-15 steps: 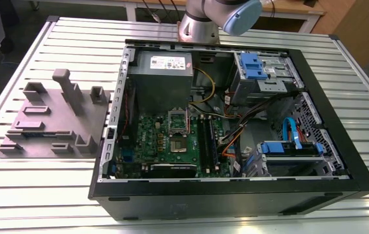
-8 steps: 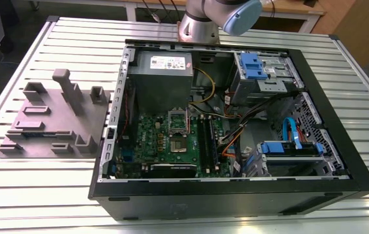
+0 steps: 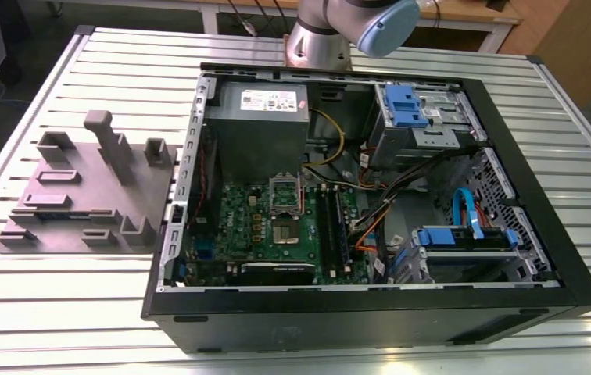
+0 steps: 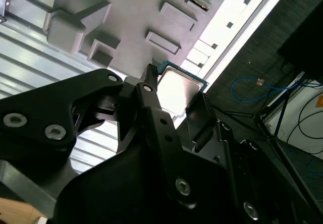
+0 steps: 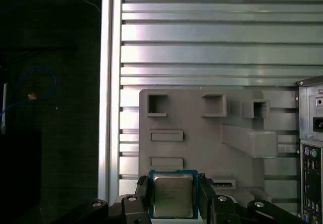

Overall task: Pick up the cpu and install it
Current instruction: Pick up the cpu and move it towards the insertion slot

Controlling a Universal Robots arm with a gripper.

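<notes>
Gripper (image 5: 173,187) pinching the cpu (image 5: 173,199) by two opposite edges, one finger (image 5: 143,192) on each side, shiny top plate facing the first wrist view. The chip hangs clear of the grey holder block (image 5: 202,143), which lies behind it on the slatted metal table (image 5: 217,32). Beside the block, in the exterior view, stands the open computer case (image 3: 379,312) with its green motherboard (image 3: 235,226). The socket (image 3: 285,205) on that board appears unfilled. Judged stage: pick-up accomplished, the chip away from the case, seating in the socket not yet done.
</notes>
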